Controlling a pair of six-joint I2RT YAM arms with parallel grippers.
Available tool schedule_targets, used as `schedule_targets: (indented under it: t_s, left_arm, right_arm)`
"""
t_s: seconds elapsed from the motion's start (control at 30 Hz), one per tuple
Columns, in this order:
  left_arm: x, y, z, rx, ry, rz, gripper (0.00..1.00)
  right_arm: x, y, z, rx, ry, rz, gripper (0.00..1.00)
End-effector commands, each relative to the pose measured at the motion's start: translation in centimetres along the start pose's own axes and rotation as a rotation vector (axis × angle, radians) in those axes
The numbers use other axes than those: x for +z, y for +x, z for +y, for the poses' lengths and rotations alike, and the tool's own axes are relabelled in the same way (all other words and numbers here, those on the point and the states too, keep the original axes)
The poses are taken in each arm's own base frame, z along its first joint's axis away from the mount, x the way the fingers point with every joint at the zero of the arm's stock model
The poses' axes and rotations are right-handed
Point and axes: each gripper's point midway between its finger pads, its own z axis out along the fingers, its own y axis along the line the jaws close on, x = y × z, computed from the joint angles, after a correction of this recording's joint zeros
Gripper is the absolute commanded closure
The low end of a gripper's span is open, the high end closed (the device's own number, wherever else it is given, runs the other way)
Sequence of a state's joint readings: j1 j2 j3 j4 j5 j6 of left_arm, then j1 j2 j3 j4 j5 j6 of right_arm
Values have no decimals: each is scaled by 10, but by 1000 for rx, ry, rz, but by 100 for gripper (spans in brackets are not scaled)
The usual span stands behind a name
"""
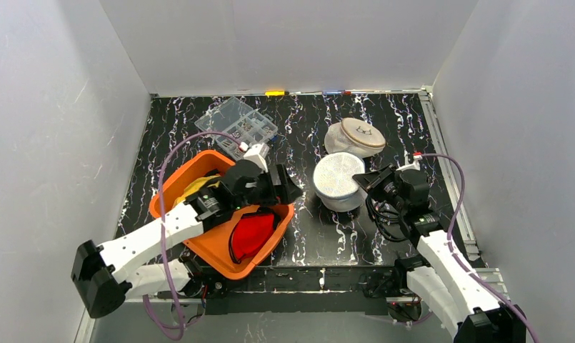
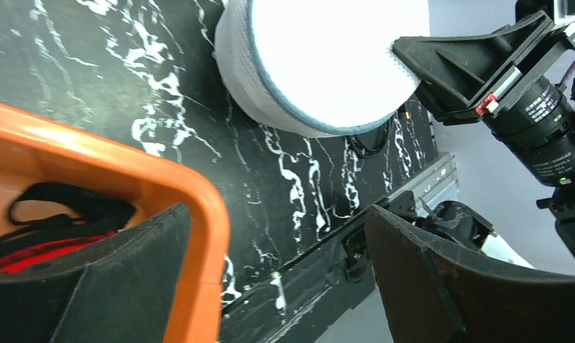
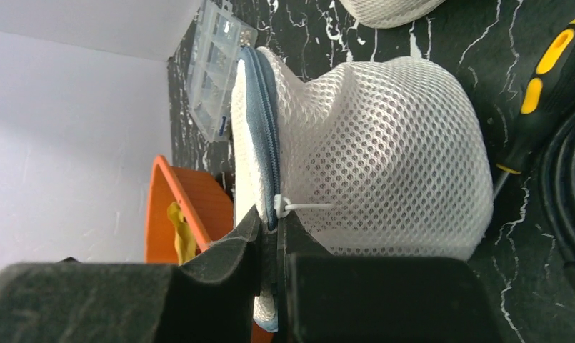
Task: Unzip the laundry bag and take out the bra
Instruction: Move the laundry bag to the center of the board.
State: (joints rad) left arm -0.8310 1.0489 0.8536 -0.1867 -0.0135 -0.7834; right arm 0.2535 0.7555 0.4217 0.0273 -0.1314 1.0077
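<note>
The laundry bag (image 1: 337, 180) is a round white mesh pod with a blue-grey zipper rim, standing mid-table; it also shows in the left wrist view (image 2: 320, 64) and the right wrist view (image 3: 370, 157). My right gripper (image 1: 370, 179) is shut on the zipper seam (image 3: 270, 143) of the bag, just below a white zip-tie pull (image 3: 284, 207). My left gripper (image 1: 288, 191) is open and empty, over the right rim of the orange bin (image 1: 198, 246), left of the bag. The bra is hidden inside the bag.
The orange bin holds red (image 1: 252, 232) and yellow (image 1: 191, 187) cloth. A second mesh bag (image 1: 356, 137) lies behind. A clear compartment box (image 1: 236, 126) sits at the back left. A yellow-black tool (image 3: 548, 78) and black cable lie right of the bag.
</note>
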Motion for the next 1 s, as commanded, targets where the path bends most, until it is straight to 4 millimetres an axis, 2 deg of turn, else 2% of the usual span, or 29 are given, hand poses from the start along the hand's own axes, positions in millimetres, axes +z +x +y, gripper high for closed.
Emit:
schedule_targets:
  t_s: [0.0, 0.23, 0.4, 0.43, 0.57, 0.67, 0.73, 0.87, 0.97]
  left_arm:
    - [16, -11, -31, -109, -13, -82, 11]
    - [43, 27, -34, -228, -100, -23, 13]
    - [51, 38, -43, -228, -127, -10, 15]
    - [49, 39, -40, -217, -146, -9, 15]
    - [27, 39, -7, -184, -250, -42, 14]
    - [2, 34, 15, -136, -326, -65, 13]
    - [-17, 27, 29, -88, -386, -80, 12]
    - [-53, 12, 46, 27, -463, -98, 11]
    - [-87, 4, 74, 100, -595, -111, 10]
  right_arm:
    - [-6, 8, 11, 98, -47, 5, 99]
    - [-19, 19, 0, 118, -65, -15, 99]
    - [-20, 24, -3, 82, -66, 0, 99]
    - [-21, 23, -2, 58, -66, 0, 93]
    - [-27, 20, 0, -71, -24, 20, 47]
    - [-32, 15, 7, -154, -11, 29, 16]
    - [-35, 15, 10, -204, -1, 54, 3]
    - [-47, 9, 24, -308, -4, 73, 1]
    - [-58, 4, 40, -400, -27, 93, 1]
